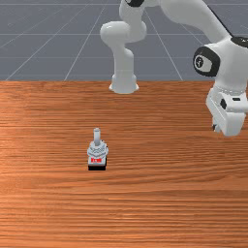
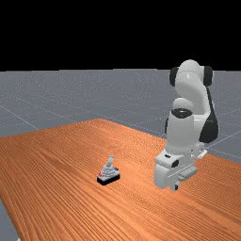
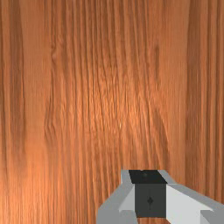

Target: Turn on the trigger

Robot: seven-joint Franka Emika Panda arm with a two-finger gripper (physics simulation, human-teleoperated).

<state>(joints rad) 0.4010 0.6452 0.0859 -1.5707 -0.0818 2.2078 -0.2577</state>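
Observation:
In the far view my gripper (image 2: 175,187) hangs low at the right, at a distance from the trigger device (image 2: 108,177). That device has a black base, a ribbed light-grey body and red markings on one side. Its grey lever (image 2: 110,162) sticks up, leaning a little. The front view has the trigger device (image 1: 97,153) left of the middle, its lever (image 1: 97,136) pointing up, and my hand far to the right of it. In the wrist view my gripper (image 3: 150,192) is at the bottom edge, over bare wood.
The wooden table (image 1: 160,203) lies beneath both the hand and the device. At the table's far edge in the front view stands the arm's white base (image 1: 124,82). Grey floor lies beyond that edge.

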